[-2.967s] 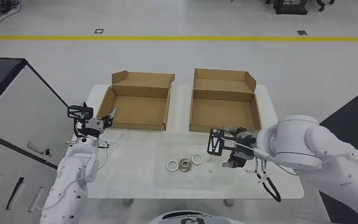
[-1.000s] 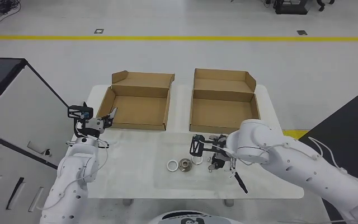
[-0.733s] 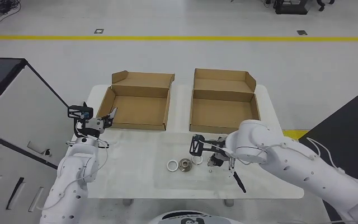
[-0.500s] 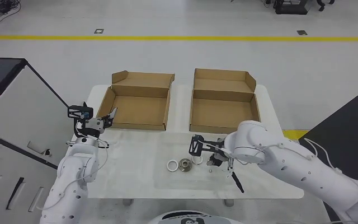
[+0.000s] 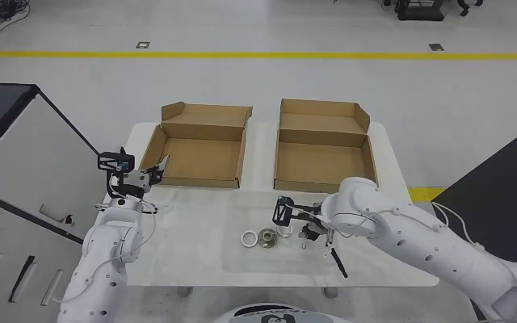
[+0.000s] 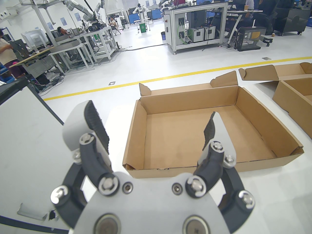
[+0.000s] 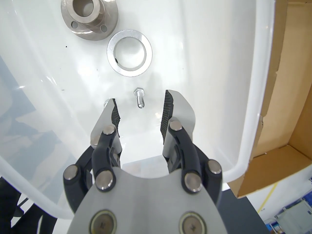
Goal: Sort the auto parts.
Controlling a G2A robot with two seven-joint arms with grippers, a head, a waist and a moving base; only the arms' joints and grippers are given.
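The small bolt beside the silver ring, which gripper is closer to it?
Right. The right gripper is open at the bolt, one fingertip on each side; the left gripper is far off, beside the left cardboard box.

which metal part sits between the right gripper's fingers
The small hex-head bolt, lying between the right gripper's open fingertips. The plain ring and the flanged hub lie farther on, outside them.

Bright even overhead light, glare on the white tray (image 7: 207,49), wrist-view edges bowed.
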